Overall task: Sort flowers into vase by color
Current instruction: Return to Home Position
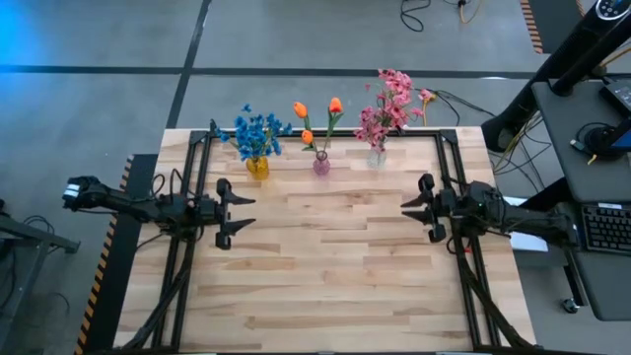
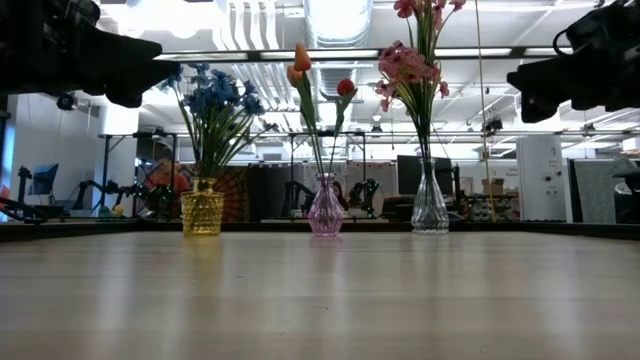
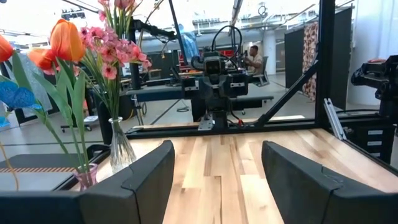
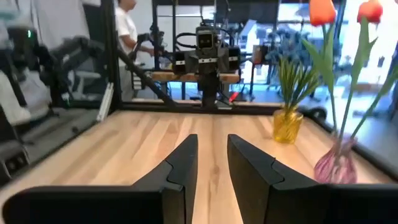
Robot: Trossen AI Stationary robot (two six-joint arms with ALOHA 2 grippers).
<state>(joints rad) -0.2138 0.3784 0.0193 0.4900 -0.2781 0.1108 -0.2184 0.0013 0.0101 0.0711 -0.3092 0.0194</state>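
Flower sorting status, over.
Left hand open, right hand nearly closed, both empty, parked either side. Blue flowers in yellow vase, orange flowers pink vase, pink flowers clear vase. Nothing obstructing.

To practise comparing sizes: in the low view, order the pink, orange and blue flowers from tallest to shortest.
1. pink flowers, cut off by the picture's top
2. orange flowers
3. blue flowers, only slightly shorter
Same row, so nearness hardly matters.

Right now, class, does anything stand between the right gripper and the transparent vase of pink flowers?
Nothing visible does. Only bare table lies between the nearly closed right gripper and the transparent vase, which stands at the far edge with the pink flowers in it.
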